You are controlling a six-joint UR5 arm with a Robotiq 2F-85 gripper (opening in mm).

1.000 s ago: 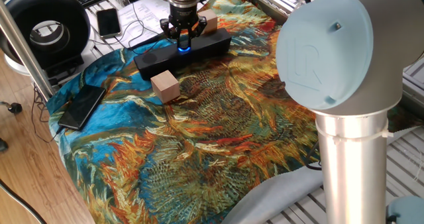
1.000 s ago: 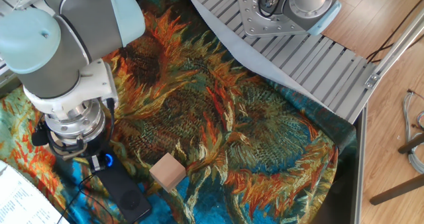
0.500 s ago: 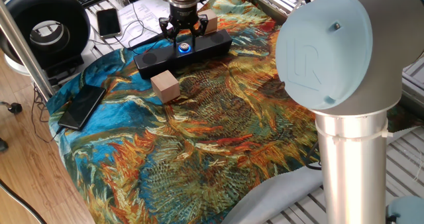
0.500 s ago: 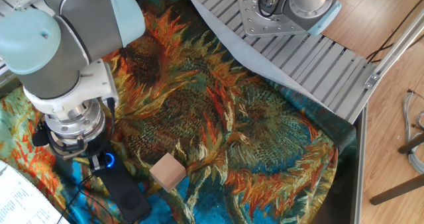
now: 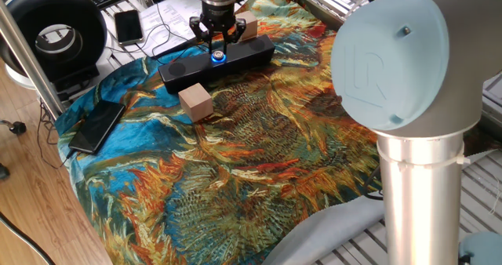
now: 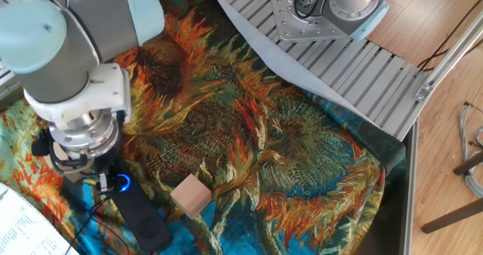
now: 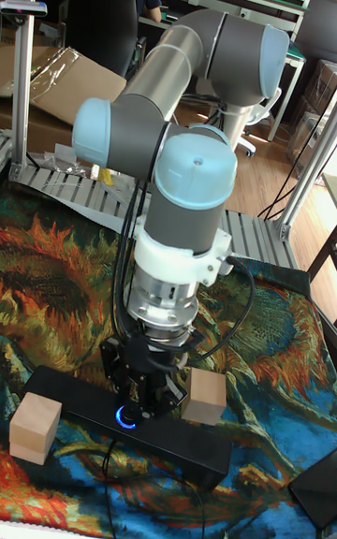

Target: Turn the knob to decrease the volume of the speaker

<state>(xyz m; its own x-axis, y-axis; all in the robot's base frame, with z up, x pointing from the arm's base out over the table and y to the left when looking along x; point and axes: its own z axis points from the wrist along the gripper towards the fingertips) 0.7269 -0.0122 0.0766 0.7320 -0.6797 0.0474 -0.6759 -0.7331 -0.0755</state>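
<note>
The speaker (image 5: pixel 179 72) is a long black bar lying across the far side of the sunflower cloth. Its knob (image 5: pixel 218 58) glows blue at the middle of the top face. My gripper (image 5: pixel 217 44) hangs straight above the knob, open, with its fingertips clear of the dial. In the tall fixed view the gripper (image 7: pixel 143 399) sits just over the lit knob (image 7: pixel 124 416) on the speaker (image 7: pixel 192 450). From the other fixed view the knob (image 6: pixel 122 182) shines beside the gripper (image 6: pixel 96 176), and the speaker (image 6: pixel 143 217) runs toward the bottom edge.
A tan wooden cube (image 5: pixel 195 102) stands just in front of the speaker, and a second cube (image 5: pixel 249 28) sits behind it. A flat black phone (image 5: pixel 96 126) lies at the cloth's left edge. Cables and another phone (image 5: pixel 128 26) lie behind the speaker.
My gripper was down around the knob a second ago. It has since let go and risen, so the blue ring now shows fully beneath the fingers.
</note>
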